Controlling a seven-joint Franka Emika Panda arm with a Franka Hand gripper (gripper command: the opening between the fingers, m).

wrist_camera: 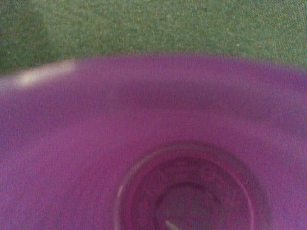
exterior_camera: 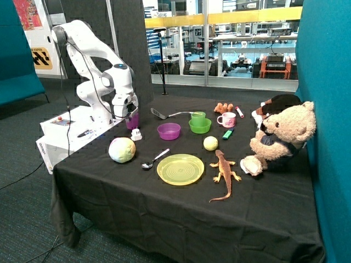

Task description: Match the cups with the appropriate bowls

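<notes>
A purple cup [exterior_camera: 132, 121] stands at the table's back corner nearest the arm's base, with my gripper [exterior_camera: 131, 114] right on top of it. The wrist view is almost filled by that purple cup [wrist_camera: 192, 143], its round bottom seen from inside. Whether the cup rests on the cloth or hangs just above it I cannot tell. The purple bowl [exterior_camera: 169, 131] sits empty a short way off toward the table's middle. Beyond it, the green cup [exterior_camera: 198, 115] stands inside the green bowl [exterior_camera: 200, 127].
A small white object [exterior_camera: 136, 134] lies just beside the purple cup. A pale ball [exterior_camera: 122, 149], a spoon [exterior_camera: 154, 159] and a yellow plate [exterior_camera: 180, 169] lie nearer the front. A spatula [exterior_camera: 164, 114], pink mug [exterior_camera: 226, 119], yellow ball [exterior_camera: 210, 143], toy lizard [exterior_camera: 224, 172] and teddy bear [exterior_camera: 282, 137] sit farther along.
</notes>
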